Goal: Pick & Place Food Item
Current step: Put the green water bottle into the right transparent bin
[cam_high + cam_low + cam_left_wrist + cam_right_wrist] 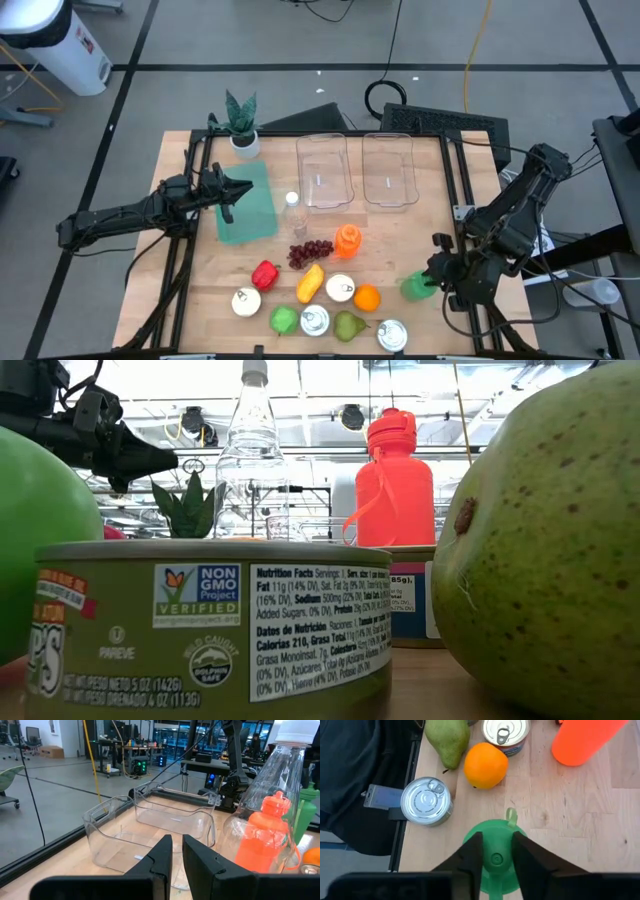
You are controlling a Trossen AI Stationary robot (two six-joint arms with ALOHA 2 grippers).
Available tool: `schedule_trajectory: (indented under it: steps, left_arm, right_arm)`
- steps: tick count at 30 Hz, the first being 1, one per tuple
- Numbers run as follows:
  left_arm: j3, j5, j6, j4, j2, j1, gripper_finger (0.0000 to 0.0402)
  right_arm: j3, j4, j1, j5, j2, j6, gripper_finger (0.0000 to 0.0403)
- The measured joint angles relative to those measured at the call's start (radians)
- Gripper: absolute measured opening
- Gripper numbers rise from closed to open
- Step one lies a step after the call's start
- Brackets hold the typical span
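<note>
Food lies at the table's near side: a red pepper (264, 273), grapes (310, 252), a yellow piece (311, 283), an orange (367, 298), a green apple (285, 320) and a pear (349, 325). Two clear bins (322, 170) stand at the far side. My right gripper (496, 852) is near the table's right edge, closing on a green bottle (418, 287). My left gripper (236, 190) hovers above a green mat (247, 203), slightly open and empty, facing the bins (150, 820). My right gripper has the green bottle's round top (496, 858) between its two fingers (470, 855), coming from above and pointing down. The wider green body (492, 832) shows beyond the fingers. The bottle still stands on the table.
Cans (340, 288) (315, 320) (391, 335) stand among the food, one right beside the green bottle (426, 801). An orange bottle (347, 240) and a clear bottle (293, 212) stand mid-table. A potted plant (240, 125) is at the far left corner.
</note>
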Motion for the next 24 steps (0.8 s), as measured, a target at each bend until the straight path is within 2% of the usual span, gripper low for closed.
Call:
schedule_trajectory:
  steps: [6, 24]
  left_arm:
    - [0.000, 0.000, 0.000, 0.000, 0.000, 0.000, 0.0050]
    - [0.000, 0.000, 0.000, 0.000, 0.000, 0.000, 0.0050]
  right_arm:
    - [-0.001, -0.001, 0.000, 0.000, 0.000, 0.003, 0.0047]
    - [-0.003, 0.071, -0.028, 0.021, -0.012, -0.177, 0.0046]
